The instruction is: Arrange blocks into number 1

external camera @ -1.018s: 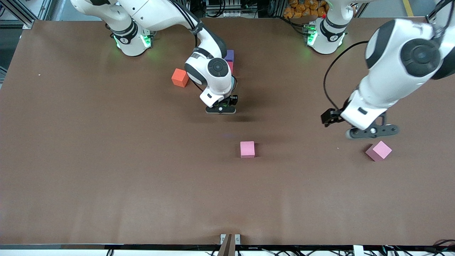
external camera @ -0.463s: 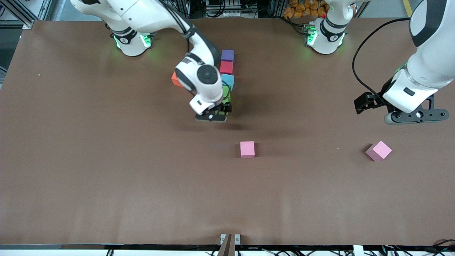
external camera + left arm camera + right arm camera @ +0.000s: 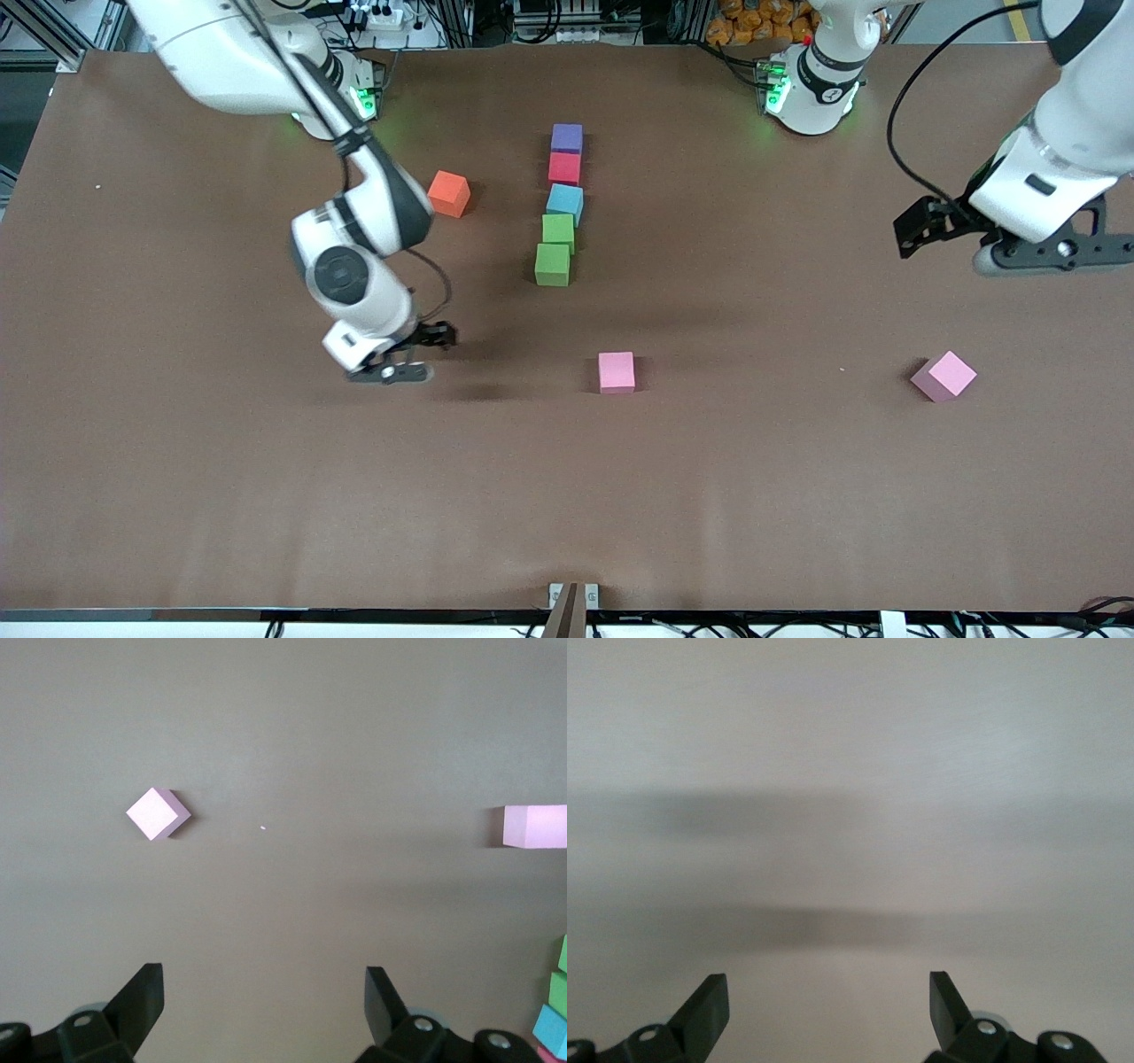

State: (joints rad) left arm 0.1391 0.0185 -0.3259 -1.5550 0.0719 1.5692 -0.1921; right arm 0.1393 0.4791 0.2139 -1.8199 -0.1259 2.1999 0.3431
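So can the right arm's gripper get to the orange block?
Probably yes. The right gripper is open and holds nothing, and the orange block sits alone on the table toward the right arm's end, apart from the column of blocks, with nothing between.

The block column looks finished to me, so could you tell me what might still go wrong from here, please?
The nearest green block sits slightly off line with the second green block, so the 1 may read crooked. The open right gripper is well above bare table beside the column; a low sweep toward the purple block could scatter it.
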